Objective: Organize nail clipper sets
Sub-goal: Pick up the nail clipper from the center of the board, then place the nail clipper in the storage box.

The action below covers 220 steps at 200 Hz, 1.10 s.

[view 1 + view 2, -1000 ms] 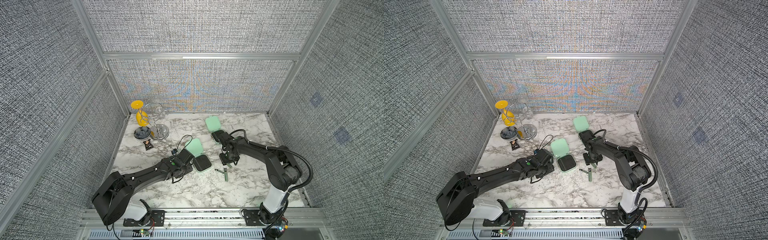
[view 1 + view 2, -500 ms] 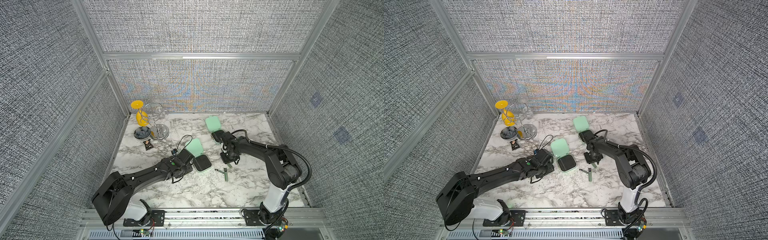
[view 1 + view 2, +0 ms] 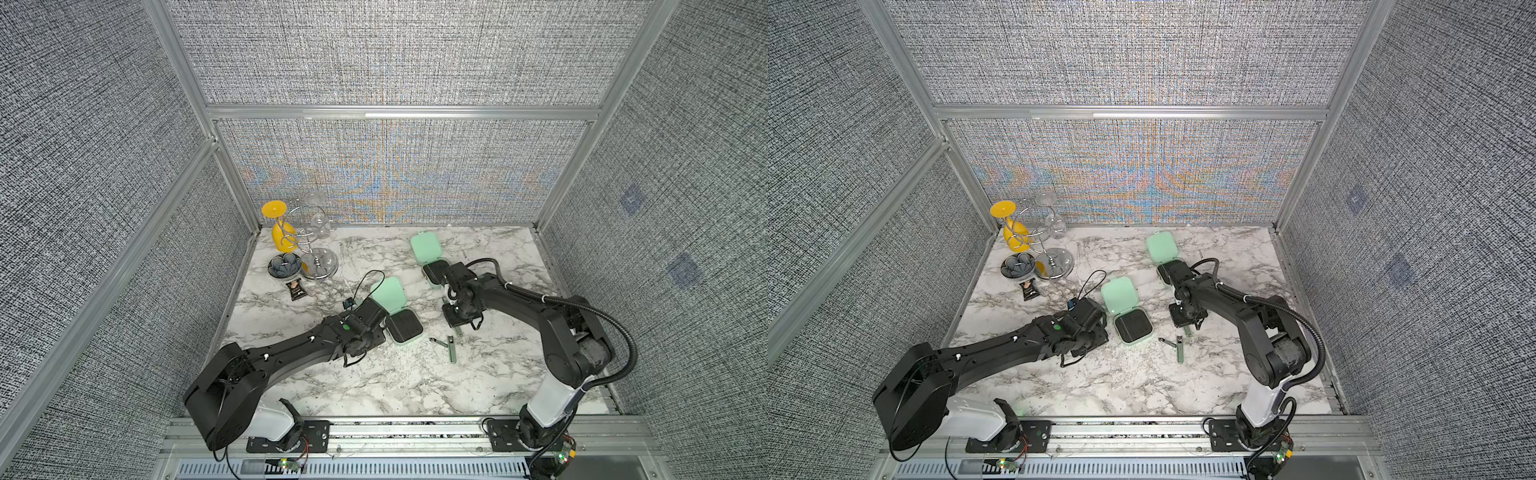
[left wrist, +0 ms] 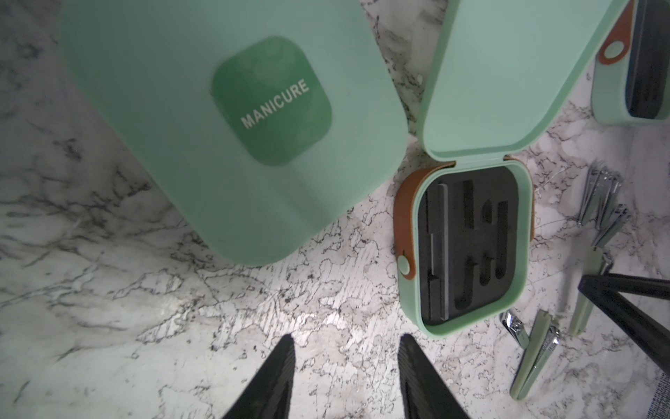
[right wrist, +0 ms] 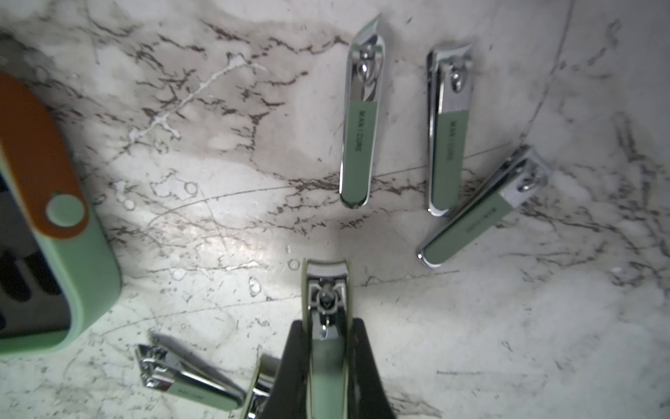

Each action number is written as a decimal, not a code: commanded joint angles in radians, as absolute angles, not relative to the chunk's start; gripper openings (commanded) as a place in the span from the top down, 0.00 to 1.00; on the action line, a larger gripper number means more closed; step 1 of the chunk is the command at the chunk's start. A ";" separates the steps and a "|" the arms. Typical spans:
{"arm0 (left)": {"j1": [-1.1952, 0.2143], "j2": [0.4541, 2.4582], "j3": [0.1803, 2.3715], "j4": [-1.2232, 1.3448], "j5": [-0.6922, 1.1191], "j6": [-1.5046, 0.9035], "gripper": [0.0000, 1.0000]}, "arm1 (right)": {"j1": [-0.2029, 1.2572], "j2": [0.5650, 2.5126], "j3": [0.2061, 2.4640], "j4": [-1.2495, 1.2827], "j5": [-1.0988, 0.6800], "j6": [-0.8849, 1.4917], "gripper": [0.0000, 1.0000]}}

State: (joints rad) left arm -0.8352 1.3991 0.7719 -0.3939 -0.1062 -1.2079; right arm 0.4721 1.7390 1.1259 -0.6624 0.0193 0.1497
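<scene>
At left gripper (image 4: 344, 377): jaws spread, empty, over table (image 4: 145, 308).
Right gripper (image 5: 328, 366): jaws pinching clipper (image 5: 326, 290) lengthwise at table level.
Advice: lift level; line clipper up with its foam slot before lowering.
Labelled case (image 4: 235, 127): MANICURE lid showing; inside unseen.
Near case (image 4: 467, 250): open, slots empty.
Far case (image 3: 424, 246): open; contents unclear.

Both top views: bright, even overhead light, with faint soft shadows on the worktop (image 3: 374, 382); colour moiré on the back wall (image 3: 386, 183). Left wrist view: closed case (image 4: 163, 109) blurred (label still legible). Right wrist view: glare patch on the marble, chrome flare on the clippers (image 5: 357, 127); nearest clipper (image 5: 326, 283) soft.
</scene>
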 commanded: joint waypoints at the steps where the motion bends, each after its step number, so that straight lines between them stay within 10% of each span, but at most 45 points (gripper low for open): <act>1: -0.835 1.390 0.767 -0.409 -0.130 -1.200 0.51 | 0.501 1.709 1.148 -0.703 0.007 0.192 0.96; 220: -0.833 1.258 0.735 -0.467 -0.206 -1.160 0.51 | 0.839 1.999 1.477 -0.643 0.103 0.288 0.96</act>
